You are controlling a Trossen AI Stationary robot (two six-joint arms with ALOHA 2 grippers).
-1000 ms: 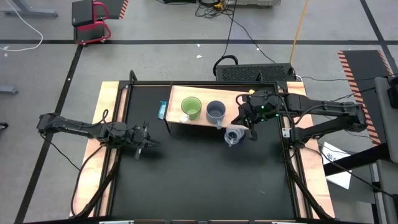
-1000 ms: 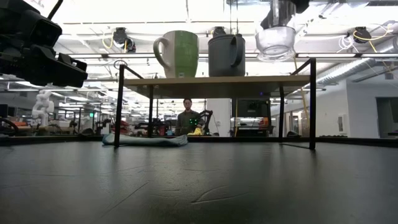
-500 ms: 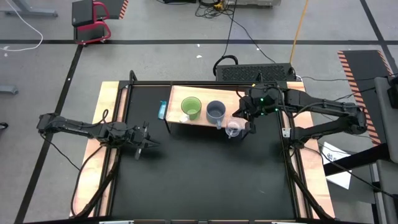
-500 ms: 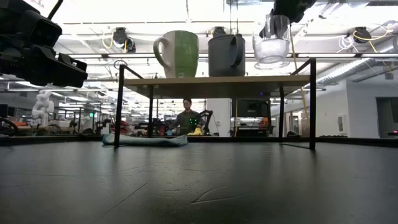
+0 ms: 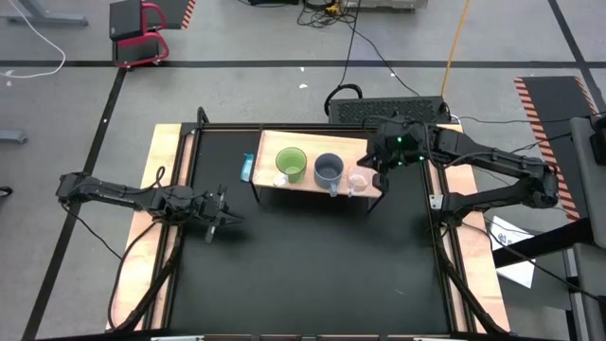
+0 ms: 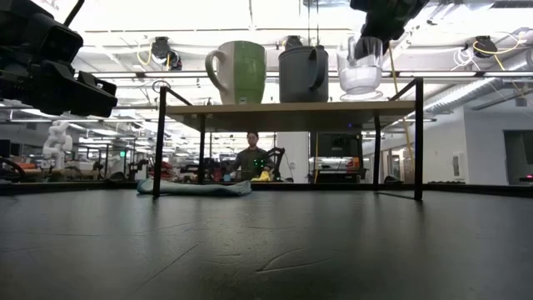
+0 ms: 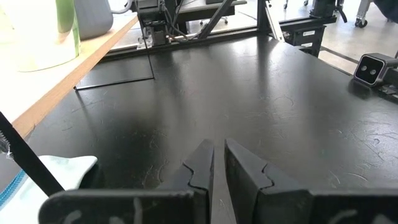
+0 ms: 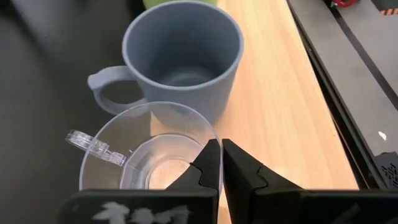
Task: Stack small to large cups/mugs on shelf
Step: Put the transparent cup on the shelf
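The light tan shelf [image 5: 312,185] carries the lime-green mug [image 5: 291,165] and the grey-blue mug [image 5: 328,170], both upright on their bases, as the low view shows for the green mug [image 6: 237,71] and the grey-blue mug [image 6: 303,73]. My right gripper [image 5: 372,176] is shut on the clear glass cup [image 5: 358,181], which is just right of the grey-blue mug over the shelf's right end. In the low view the cup [image 6: 361,71] hangs slightly above the shelf top [image 6: 291,106]. My left gripper [image 5: 223,217] is shut and empty over the black tabletop at the left. My right gripper pinches the glass cup's wall at the rim [image 8: 204,144], one finger inside the cup and one outside. The fingers come from above, slanting in from the table's right side. The cup's handle [image 8: 93,144] is on the side opposite the fingers. The cup hangs upright, just clear of the shelf.
A light blue cloth [image 5: 246,169] lies on the tabletop beside the shelf's left legs. The shelf's dark legs [image 6: 417,137] stand at its corners. The black tabletop [image 5: 312,265] spreads toward the near edge. A person sits far behind the table [image 6: 251,154].
My right gripper has carried the glass cup from in front of the shelf's near edge toward the table's far edge. The cup now hangs over the shelf's right end beside the grey-blue mug, still upright.
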